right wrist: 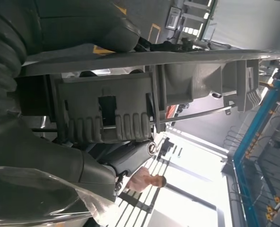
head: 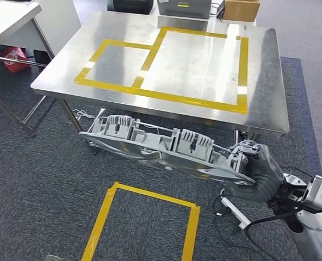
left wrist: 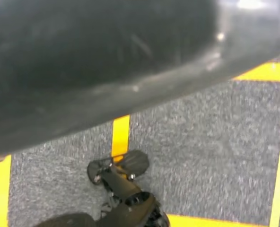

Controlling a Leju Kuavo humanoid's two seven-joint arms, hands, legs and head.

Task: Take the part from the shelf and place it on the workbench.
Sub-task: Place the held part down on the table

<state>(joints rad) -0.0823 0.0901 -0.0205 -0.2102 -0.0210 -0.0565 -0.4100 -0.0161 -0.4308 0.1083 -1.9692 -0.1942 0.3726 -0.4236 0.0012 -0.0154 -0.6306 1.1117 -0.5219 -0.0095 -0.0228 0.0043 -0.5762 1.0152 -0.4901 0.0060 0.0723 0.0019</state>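
The part [head: 159, 147], a long grey moulded piece with two ribbed housings, lies across the centre of the head frame, tilted slightly down toward the right. It is off the floor, in front of the workbench [head: 110, 32] and below its near edge; its left end is at centre left, near a bench leg, and its right end is at lower right. The right hand [head: 253, 168] grips that right end, fingers closed around it; the left end is unsupported. In the right wrist view the part [right wrist: 138, 94] runs across the upper half of the frame with the hand [right wrist: 31, 156] clamped on it at the left edge.

The left hand: its state cannot be told. The left wrist view is blurred, a dark curved surface covering its upper half, carpet and yellow tape beneath.

The workbench takes up the upper half of the head frame. Its steel top carries two adjoining rectangles of yellow tape [head: 184, 98], both bare inside. Its near edge runs from centre left to right of centre, just above the part. At the far edge, top of frame, stand a dark unit [head: 130, 5], a grey box [head: 184, 6] and a cardboard box [head: 241, 10].

A yellow tape square [head: 144, 217] marks the grey carpet at lower centre, below the part. White cable and a power strip [head: 235, 212] lie on the carpet at lower right, beneath the hand. A second table [head: 7, 22] is at upper left, a red bag [head: 14, 58] under it.
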